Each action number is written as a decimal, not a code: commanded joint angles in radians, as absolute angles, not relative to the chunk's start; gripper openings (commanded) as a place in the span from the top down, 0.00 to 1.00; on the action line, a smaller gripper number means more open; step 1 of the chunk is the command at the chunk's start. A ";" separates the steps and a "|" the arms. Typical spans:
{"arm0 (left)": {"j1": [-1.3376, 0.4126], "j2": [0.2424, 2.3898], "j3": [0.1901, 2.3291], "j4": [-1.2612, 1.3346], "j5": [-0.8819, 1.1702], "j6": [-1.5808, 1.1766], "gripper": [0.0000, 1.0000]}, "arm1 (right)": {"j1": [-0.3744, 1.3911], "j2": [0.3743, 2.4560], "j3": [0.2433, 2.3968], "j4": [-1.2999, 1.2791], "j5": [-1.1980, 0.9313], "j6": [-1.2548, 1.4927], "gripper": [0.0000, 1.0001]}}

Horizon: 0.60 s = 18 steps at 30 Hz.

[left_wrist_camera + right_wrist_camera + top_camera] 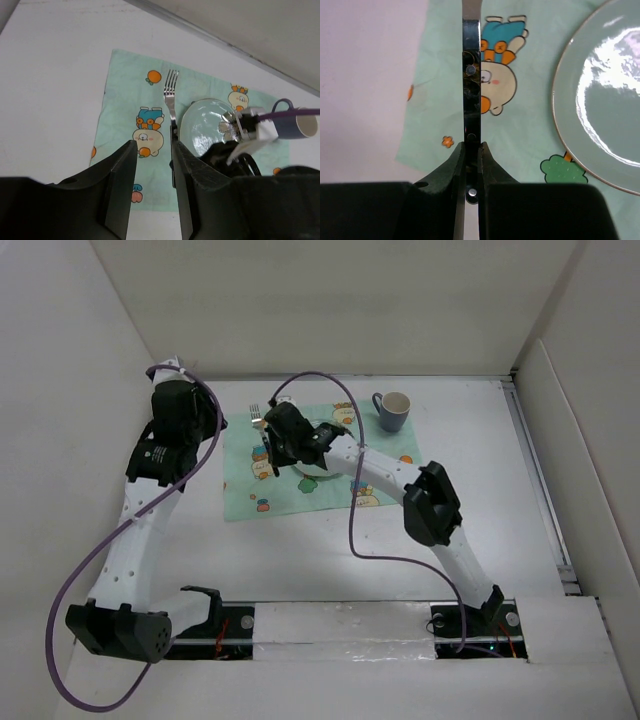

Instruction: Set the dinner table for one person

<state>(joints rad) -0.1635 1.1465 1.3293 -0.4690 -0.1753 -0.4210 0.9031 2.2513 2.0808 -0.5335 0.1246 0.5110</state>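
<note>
A fork with a black handle lies along the mint-green placemat, just left of the pale green plate. My right gripper is shut on the handle's near end. I cannot tell if the fork rests on the cloth. From the left wrist the fork's tines point to the far side, beside the plate. My left gripper is open and empty, high above the table by the placemat's left edge. The white dinner table carries the placemat.
A blue-grey mug stands upright at the placemat's far right corner, also in the left wrist view. The right arm and its purple cable cross over the plate. White walls border the table on three sides.
</note>
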 commanded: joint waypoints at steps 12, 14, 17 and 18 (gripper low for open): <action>-0.199 1.150 1.239 -0.420 -0.077 -0.440 0.69 | 0.894 2.486 2.249 -0.592 0.215 0.779 1.00; -0.199 1.154 1.235 -0.417 -0.068 -0.440 0.69 | 0.894 2.508 2.272 -0.601 0.206 0.781 1.00; -0.199 1.154 1.224 -0.414 -0.060 -0.446 0.69 | 0.894 2.526 2.269 -0.601 0.183 0.784 0.95; -0.199 1.154 1.223 -0.414 -0.060 -0.446 0.69 | 0.894 2.525 2.264 -0.594 0.178 0.782 0.87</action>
